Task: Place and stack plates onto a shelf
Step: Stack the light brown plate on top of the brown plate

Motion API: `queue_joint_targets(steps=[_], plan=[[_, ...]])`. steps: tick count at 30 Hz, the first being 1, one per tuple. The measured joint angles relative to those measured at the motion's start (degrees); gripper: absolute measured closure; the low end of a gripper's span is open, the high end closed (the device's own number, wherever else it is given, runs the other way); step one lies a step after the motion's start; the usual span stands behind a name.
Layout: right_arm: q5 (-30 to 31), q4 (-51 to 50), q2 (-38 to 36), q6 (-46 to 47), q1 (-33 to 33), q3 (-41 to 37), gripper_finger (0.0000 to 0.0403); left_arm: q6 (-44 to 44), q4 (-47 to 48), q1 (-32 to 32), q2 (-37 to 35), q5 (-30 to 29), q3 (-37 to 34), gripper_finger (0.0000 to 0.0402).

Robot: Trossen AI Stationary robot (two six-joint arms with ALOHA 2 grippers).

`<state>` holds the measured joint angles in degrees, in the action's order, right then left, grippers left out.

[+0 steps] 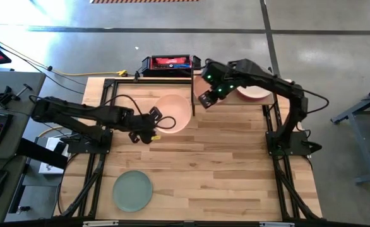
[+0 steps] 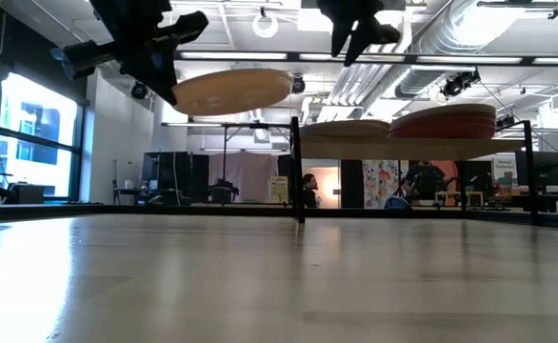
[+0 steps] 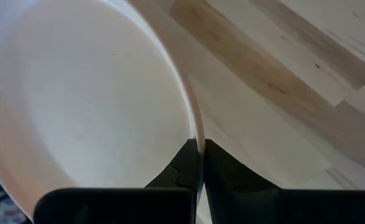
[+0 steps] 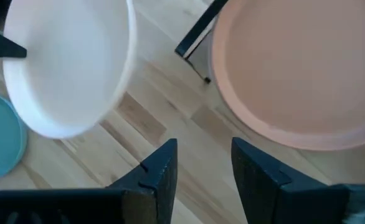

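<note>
Plates in three places. Pale pink plate point(image 1: 174, 112) held off the table point(image 1: 223, 164) by the left hand point(image 1: 152, 121), pinched by its rim; in the left wrist view, rim edge point(image 3: 198, 140) clamped between the two dark fingers point(image 3: 184, 171). In the low view, same plate point(image 2: 231, 90) raised well above the tabletop, tilted slightly, higher than the shelf board. From above, positioned just left of the shelf's black upright point(image 1: 192, 88).

Shelf point(image 2: 355, 148): a light-wood board on thin black legs, at the far side of the table toward the right. On it, a stack of plates point(image 1: 253, 93), reddish in the low view point(image 2: 443, 121), with a paler plate point(image 2: 348, 129) just beside it to the left. Number of plates in the stack not readable.

Mint green plate point(image 1: 132, 190) flat on the table at the near left, well apart from both arms and from the shelf.

Right hand point(image 1: 205, 99) hovering near the shelf's left end, just right of the held plate, gripping nothing, fingers spread with a clear gap. In the right wrist view, fingers point(image 4: 162, 171) over bare wood, with the held plate point(image 4: 67, 62) on one side and a salmon plate point(image 4: 294, 68) on the other, a black shelf leg point(image 4: 195, 34) between them.
</note>
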<state>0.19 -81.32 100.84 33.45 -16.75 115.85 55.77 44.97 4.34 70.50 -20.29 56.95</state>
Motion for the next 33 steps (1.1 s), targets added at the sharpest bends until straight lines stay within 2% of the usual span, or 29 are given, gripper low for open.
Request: queue_joint_targets(steps=[14, 33], plan=[[-0.01, 9.58, 5.98, 5.2, 5.38, 0.0, 0.0274, 1.92, 0.11, 2.23, 1.01, -0.52, 0.0, 0.0401], [1.17, 11.32, 9.22, 6.65, 6.25, 0.0, 0.0281, 1.92, -2.88, 3.35, 0.98, -3.44, 0.0, 0.0401]])
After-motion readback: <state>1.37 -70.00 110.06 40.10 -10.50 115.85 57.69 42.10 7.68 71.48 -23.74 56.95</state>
